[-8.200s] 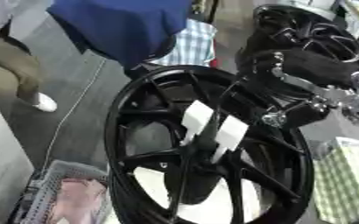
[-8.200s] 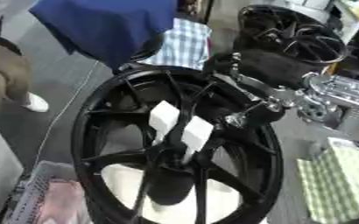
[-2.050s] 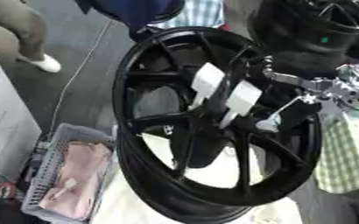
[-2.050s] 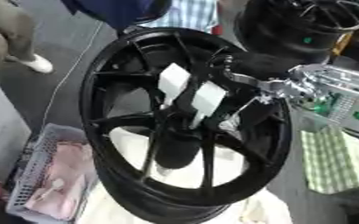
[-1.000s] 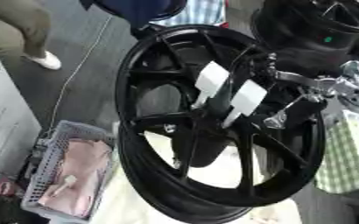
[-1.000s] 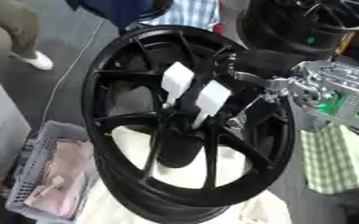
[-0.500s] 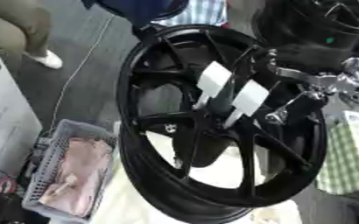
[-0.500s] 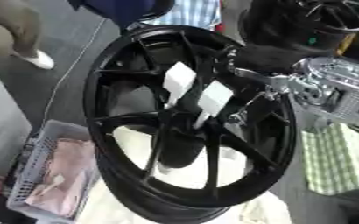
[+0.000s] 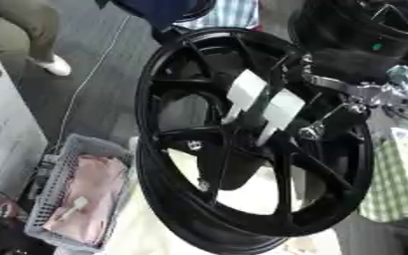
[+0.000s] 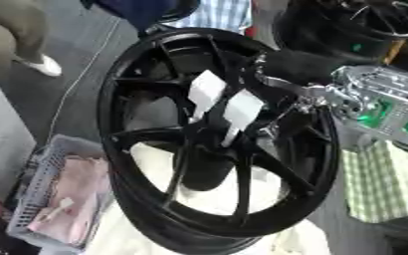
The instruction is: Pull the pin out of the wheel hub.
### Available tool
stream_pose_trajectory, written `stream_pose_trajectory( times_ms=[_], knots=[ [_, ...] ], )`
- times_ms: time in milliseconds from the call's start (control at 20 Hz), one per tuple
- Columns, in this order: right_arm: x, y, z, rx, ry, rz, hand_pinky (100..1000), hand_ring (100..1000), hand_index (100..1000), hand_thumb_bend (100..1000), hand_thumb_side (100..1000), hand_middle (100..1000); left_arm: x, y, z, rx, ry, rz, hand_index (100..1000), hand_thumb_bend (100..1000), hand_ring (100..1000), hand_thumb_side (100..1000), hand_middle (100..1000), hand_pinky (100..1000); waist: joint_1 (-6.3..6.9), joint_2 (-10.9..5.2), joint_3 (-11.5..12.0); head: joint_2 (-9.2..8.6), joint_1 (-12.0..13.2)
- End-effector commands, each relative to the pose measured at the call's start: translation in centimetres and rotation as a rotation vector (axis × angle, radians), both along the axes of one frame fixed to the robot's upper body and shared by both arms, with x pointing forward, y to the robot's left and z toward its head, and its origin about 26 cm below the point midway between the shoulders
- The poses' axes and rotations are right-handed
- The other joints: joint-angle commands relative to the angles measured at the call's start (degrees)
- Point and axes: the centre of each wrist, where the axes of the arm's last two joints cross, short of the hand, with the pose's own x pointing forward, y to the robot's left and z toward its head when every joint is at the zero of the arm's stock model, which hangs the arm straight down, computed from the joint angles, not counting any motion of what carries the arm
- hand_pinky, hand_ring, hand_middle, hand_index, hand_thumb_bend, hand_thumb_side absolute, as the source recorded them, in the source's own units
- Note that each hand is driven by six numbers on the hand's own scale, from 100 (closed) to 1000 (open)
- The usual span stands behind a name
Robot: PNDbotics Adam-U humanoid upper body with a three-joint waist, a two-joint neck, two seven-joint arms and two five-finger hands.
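Note:
A large black spoked wheel (image 9: 183,145) lies nearly flat in the middle of both views. Two white tags (image 9: 280,112) stick out at its hub (image 10: 209,130). I cannot make out the pin among the dark spokes. My right hand (image 9: 351,67), black with a silver wrist (image 9: 403,97), comes in from the right and lies against the wheel's right side, reaching to the hub beside the tags. Whether it holds anything there is hidden. My left hand shows in no view.
A grey wire basket (image 9: 56,179) with pink cloth sits on the floor at lower left. Another black wheel (image 9: 377,22) stands at the back right. A green checked cloth (image 9: 401,185) lies at the right. A white cabinet (image 9: 3,124) is at the left edge.
The whole picture has shifted a little. My right hand has moved lower, still at the hub beside the white tags, and the wheel has not visibly moved.

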Motion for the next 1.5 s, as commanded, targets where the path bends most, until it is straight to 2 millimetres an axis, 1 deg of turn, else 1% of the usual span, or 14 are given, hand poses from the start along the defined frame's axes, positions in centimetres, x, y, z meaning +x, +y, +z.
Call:
stream_pose_trajectory(
  times_ms=[50,250,300,350,550,600,750,1000,1100,1300,1500],
  knots=[
    [0.01,-0.05,1.01,0.005,-0.034,0.003,866,858,672,347,132,644,-0.18,-0.21,0.74,0.006,-0.026,-0.006,820,155,708,690,625,843,0.47,-0.47,0.04,0.35,0.09],
    [0.03,0.05,1.02,0.013,-0.037,0.009,860,844,635,337,132,600,-0.17,-0.21,0.77,0.006,-0.026,-0.005,820,154,709,690,625,844,0.48,-0.50,0.10,0.35,0.32],
    [0.03,0.04,1.01,0.014,-0.037,0.010,855,836,612,361,125,575,-0.17,-0.21,0.77,0.006,-0.026,-0.005,820,151,709,689,625,844,0.48,-0.50,0.10,0.35,0.38],
    [0.00,-0.03,0.94,0.014,-0.037,0.010,853,832,599,336,133,564,-0.17,-0.20,0.77,0.006,-0.026,-0.004,820,155,709,690,625,844,0.47,-0.50,0.09,0.35,0.44],
    [-0.14,-0.36,0.61,0.022,-0.046,0.010,847,816,560,323,133,548,-0.16,-0.23,0.78,0.008,-0.024,-0.005,820,156,709,691,625,844,0.37,-0.44,0.16,0.35,0.59],
    [-0.16,-0.41,0.56,0.025,-0.049,0.009,845,805,537,321,134,535,-0.16,-0.23,0.80,0.008,-0.024,-0.005,820,156,710,691,625,845,0.35,-0.44,0.19,0.35,0.62],
    [-0.17,-0.47,0.55,0.033,-0.059,0.006,837,788,505,323,136,501,-0.15,-0.23,0.83,0.009,-0.025,-0.005,821,156,710,691,626,845,0.29,-0.45,0.23,0.35,0.66],
    [-0.15,-0.42,0.63,0.051,-0.075,0.003,812,721,420,296,141,405,-0.16,-0.23,0.81,0.012,-0.023,-0.006,821,158,711,691,626,846,0.18,-0.51,0.20,0.35,0.63],
    [-0.13,-0.39,0.69,0.061,-0.080,0.001,798,674,388,275,143,367,-0.16,-0.22,0.80,0.012,-0.021,-0.006,821,158,711,691,626,846,0.15,-0.56,0.13,0.35,0.65],
    [-0.08,-0.32,0.89,0.080,-0.090,-0.009,789,621,355,242,155,327,-0.16,-0.20,0.79,0.014,-0.021,-0.006,821,157,712,691,627,846,0.18,-0.75,-0.04,0.35,0.59],
    [-0.02,-0.24,1.14,0.096,-0.099,-0.022,787,607,347,214,168,319,-0.18,-0.17,0.74,0.015,-0.018,-0.005,822,157,713,691,628,847,0.23,-0.99,-0.18,0.35,0.50]
  ],
)
